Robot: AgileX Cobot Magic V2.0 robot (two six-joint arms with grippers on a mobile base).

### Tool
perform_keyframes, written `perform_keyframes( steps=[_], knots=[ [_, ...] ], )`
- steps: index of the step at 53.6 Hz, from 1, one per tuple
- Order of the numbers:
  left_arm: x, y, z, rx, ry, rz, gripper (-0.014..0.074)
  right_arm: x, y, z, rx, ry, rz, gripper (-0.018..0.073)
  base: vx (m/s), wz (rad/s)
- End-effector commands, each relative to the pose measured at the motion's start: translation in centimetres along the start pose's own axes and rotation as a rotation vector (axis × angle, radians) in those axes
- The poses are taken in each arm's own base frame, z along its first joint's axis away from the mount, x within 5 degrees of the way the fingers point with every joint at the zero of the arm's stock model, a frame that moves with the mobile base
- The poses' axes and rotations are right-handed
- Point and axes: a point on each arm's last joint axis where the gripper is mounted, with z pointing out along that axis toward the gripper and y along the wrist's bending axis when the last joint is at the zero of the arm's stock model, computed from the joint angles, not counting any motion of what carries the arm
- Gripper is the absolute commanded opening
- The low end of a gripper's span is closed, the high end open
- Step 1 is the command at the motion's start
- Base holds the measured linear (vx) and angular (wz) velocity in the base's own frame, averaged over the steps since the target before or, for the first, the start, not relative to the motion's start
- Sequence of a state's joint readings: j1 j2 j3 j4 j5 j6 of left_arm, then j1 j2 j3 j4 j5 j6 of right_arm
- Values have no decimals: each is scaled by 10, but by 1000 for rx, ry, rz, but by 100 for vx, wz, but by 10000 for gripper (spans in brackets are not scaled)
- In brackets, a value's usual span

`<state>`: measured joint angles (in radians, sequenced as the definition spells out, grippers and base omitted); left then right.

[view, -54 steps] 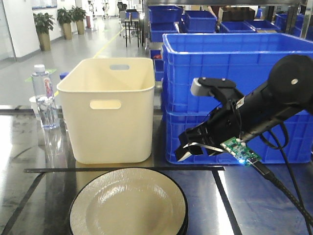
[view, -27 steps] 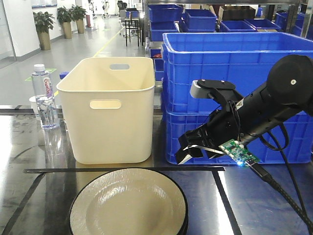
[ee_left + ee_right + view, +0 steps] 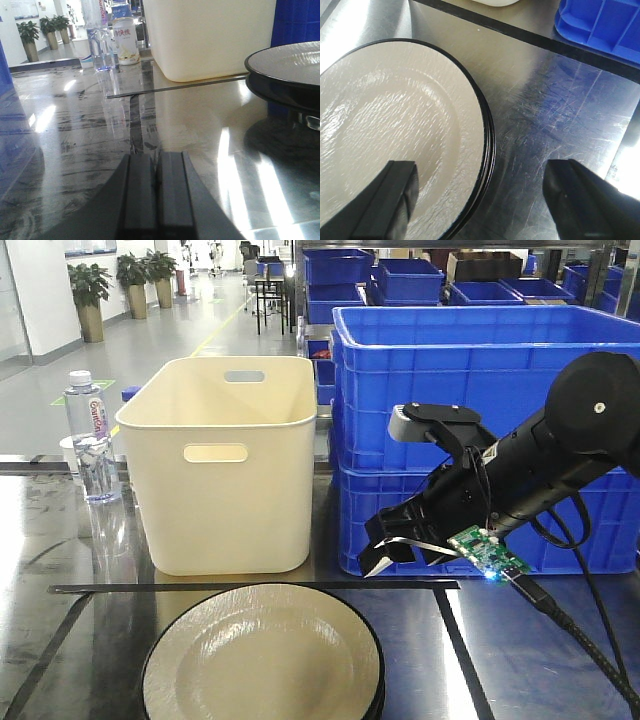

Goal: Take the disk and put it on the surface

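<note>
Disk point(image 3: 262, 655) flat, face up, lower centre of front view, on taped bench point(image 3: 500, 660); round, no long axis. Left tool point(image 3: 156, 192) pressed together, low over bench. Right tool point(image 3: 400, 548) spread wide, empty, hovering right of rim. Risk: finger striking rim, skidding disk on glossy metal.
</note>
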<state>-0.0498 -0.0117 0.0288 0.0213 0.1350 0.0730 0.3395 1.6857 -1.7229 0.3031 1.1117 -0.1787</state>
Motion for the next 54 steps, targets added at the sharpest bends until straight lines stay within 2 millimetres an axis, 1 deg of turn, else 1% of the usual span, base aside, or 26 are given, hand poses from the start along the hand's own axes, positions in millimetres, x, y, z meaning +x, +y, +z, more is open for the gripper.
perform_keyframes(
  steps=[1,7,10,15,18,21,22,23,24,25,27,31,37,38,39,40,41,46,50,54],
  knots=[
    [-15,1,-3,-12,-119,-9,-8,-10,6,-27,0,-122,-15,573,0,0],
    [-15,1,-3,-12,-119,-9,-8,-9,6,-27,2,-116,-21,559,0,0],
    [-15,1,-3,-12,-119,-9,-8,-7,6,-26,4,-96,-33,524,0,0],
    [-15,1,-3,-12,-118,-9,-8,-1,5,-29,27,-118,-37,421,0,0],
    [-15,1,-3,-12,-118,-9,-8,4,6,-34,33,-161,-31,340,0,0],
    [-15,1,-3,-12,-118,-9,-8,15,5,-33,40,-191,-18,250,0,0],
    [-15,1,-3,-12,-118,-9,-8,18,6,-36,44,-208,-18,227,0,0],
    [-15,1,-3,-12,-118,-9,-8,22,4,-34,53,-221,-11,193,0,0],
    [-15,1,-3,-12,-118,-9,-8,26,4,-38,60,-241,-9,170,0,0],
    [-15,1,-3,-12,-118,-9,-8,31,1,-36,72,-258,-1,137,0,0],
    [-15,1,-3,-12,-118,-9,-8,39,0,-40,88,-302,2,84,0,0],
    [-15,1,-3,-12,-118,-9,-8,61,-2,-53,121,-367,18,-15,0,0],
    [-15,1,-3,-12,-118,-9,-8,97,-6,-75,195,-421,11,-13,0,0],
    [-15,1,-3,-12,-118,-9,-8,108,-8,-82,222,-431,11,-13,0,0],
    [-15,1,-3,-12,-118,-9,-8,114,-9,-88,238,-451,21,-12,0,0],
    [-15,1,-3,-12,-118,-9,-8,122,-12,-89,256,-449,35,-12,0,0],
    [-15,1,-3,-12,-118,-9,-8,128,-12,-95,269,-465,41,-12,0,0],
    [-15,1,-3,-12,-118,-9,-8,163,-22,-104,368,-478,94,-11,0,0],
    [-15,1,-3,-12,-118,-9,-8,191,-25,-111,451,-497,93,-11,0,0],
    [-15,1,-3,-12,-118,-9,-8,218,-26,-111,514,-525,103,-11,0,0]
  ],
)
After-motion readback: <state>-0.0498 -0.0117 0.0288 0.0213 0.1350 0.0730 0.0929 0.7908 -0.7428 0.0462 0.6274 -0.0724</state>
